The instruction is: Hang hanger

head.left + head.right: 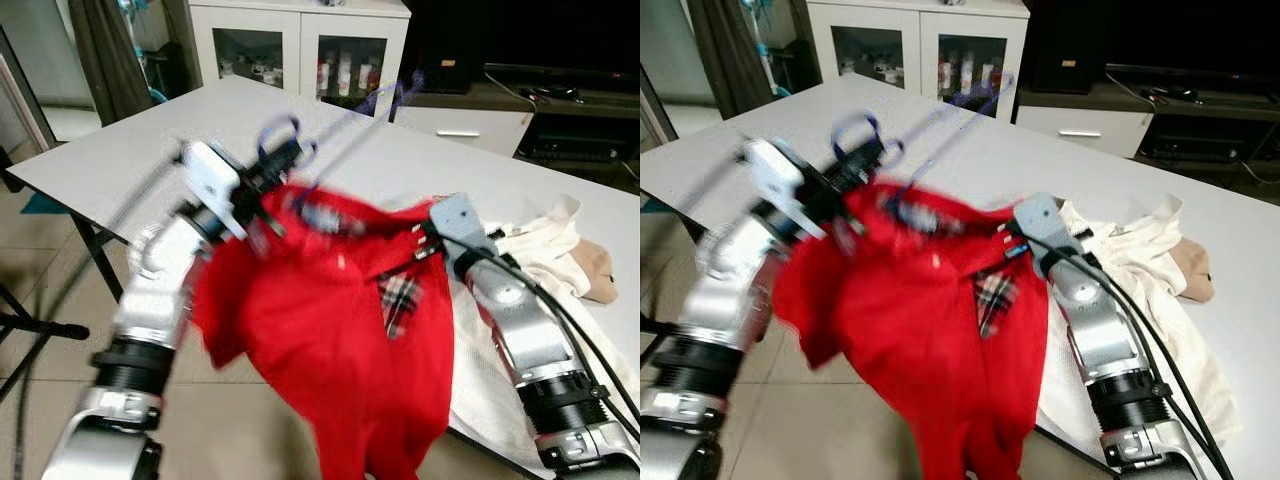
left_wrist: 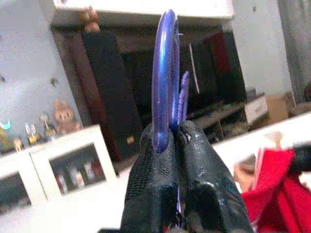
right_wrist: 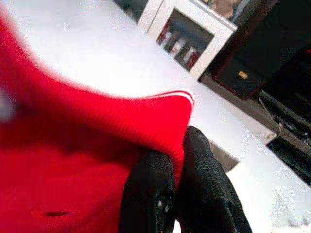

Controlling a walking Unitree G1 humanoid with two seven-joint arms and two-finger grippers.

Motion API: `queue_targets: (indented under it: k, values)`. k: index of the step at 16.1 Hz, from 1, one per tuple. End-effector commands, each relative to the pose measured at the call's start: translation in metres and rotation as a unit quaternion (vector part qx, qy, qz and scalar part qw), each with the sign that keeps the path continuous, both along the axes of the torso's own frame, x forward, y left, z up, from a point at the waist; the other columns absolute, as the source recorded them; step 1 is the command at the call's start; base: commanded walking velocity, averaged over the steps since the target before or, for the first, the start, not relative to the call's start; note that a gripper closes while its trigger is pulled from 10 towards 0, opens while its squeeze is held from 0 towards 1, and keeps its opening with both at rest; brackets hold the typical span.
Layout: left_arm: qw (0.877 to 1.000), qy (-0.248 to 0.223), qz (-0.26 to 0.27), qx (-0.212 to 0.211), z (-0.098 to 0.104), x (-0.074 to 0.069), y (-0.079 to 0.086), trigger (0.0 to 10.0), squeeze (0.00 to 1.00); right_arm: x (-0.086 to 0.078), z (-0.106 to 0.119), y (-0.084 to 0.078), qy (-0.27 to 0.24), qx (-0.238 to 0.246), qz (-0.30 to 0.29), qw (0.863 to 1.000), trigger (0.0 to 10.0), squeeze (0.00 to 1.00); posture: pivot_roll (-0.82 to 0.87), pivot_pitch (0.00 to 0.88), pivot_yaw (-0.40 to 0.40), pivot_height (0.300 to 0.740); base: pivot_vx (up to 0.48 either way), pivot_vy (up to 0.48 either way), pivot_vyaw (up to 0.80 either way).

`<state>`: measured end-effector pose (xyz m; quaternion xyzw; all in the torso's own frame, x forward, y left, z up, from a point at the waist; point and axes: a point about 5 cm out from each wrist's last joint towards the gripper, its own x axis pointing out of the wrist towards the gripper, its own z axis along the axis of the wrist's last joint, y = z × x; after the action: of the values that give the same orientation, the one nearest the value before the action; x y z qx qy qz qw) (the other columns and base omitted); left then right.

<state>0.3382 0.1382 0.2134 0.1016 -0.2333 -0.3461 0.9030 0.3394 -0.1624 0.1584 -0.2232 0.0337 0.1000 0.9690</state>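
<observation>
A red polo shirt [image 1: 340,330] with a plaid-lined collar hangs in the air over the table's near edge. A blue hanger [image 1: 345,115] runs through its neck, blurred by motion. My left gripper [image 2: 174,138] is shut on the hanger's blue hook [image 2: 164,73], up at the shirt's left shoulder [image 1: 275,165]. My right gripper [image 3: 181,145] is shut on the red collar edge [image 3: 165,99], by the shirt's right side [image 1: 425,240].
The white table [image 1: 150,140] holds a cream garment [image 1: 535,250] and a tan cloth [image 1: 598,270] on the right. A white glass-door cabinet [image 1: 300,45] and a dark TV stand [image 1: 570,110] stand behind. Tiled floor [image 1: 60,290] lies at the left.
</observation>
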Motion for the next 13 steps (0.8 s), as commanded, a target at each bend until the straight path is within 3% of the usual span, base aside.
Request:
queue_targets:
  k: [1,4,5,9,10,11,13]
  values:
    - [1.0,0.005,0.006,0.013,-0.008,0.0,-0.003,10.0,0.0,0.0,0.003,-0.013,0.003,0.014,-0.022,1.0,10.0,0.0,0.02,0.025,-0.031,0.74,0.0,0.0,0.0]
    - [0.998,0.034,0.013,0.041,-0.038,-0.003,-0.01,10.0,0.0,-0.003,-0.001,-0.019,0.005,0.009,-0.03,0.999,10.0,0.0,0.01,0.027,-0.025,0.74,0.0,0.0,0.0]
    - [0.999,0.032,0.014,0.037,-0.039,-0.004,-0.012,10.0,0.0,-0.004,-0.004,-0.017,0.008,0.011,-0.032,0.999,10.0,0.0,0.02,0.027,-0.025,0.74,0.0,0.0,0.0]
    - [0.998,-0.039,0.057,0.005,-0.011,0.0,-0.006,10.0,0.0,0.007,0.008,-0.03,-0.035,0.053,-0.127,0.99,10.0,0.0,0.02,0.026,-0.028,0.74,0.0,0.0,0.0]
    - [0.997,-0.047,0.065,0.0,-0.008,0.001,-0.004,10.0,0.0,0.008,0.01,-0.033,-0.042,0.055,-0.136,0.988,9.3,0.0,0.02,0.026,-0.028,0.74,0.0,0.0,0.0]
    - [0.985,-0.098,0.132,-0.061,0.021,0.006,0.012,10.0,0.0,0.014,0.02,-0.044,-0.071,0.085,-0.171,0.979,0.0,0.0,0.03,0.025,-0.036,0.74,0.0,0.0,0.0]
    - [0.975,-0.121,0.158,-0.094,0.036,0.005,0.021,10.0,0.0,0.016,0.023,-0.045,-0.08,0.091,-0.174,0.977,0.0,0.0,0.04,0.026,-0.039,0.74,0.0,0.0,0.0]
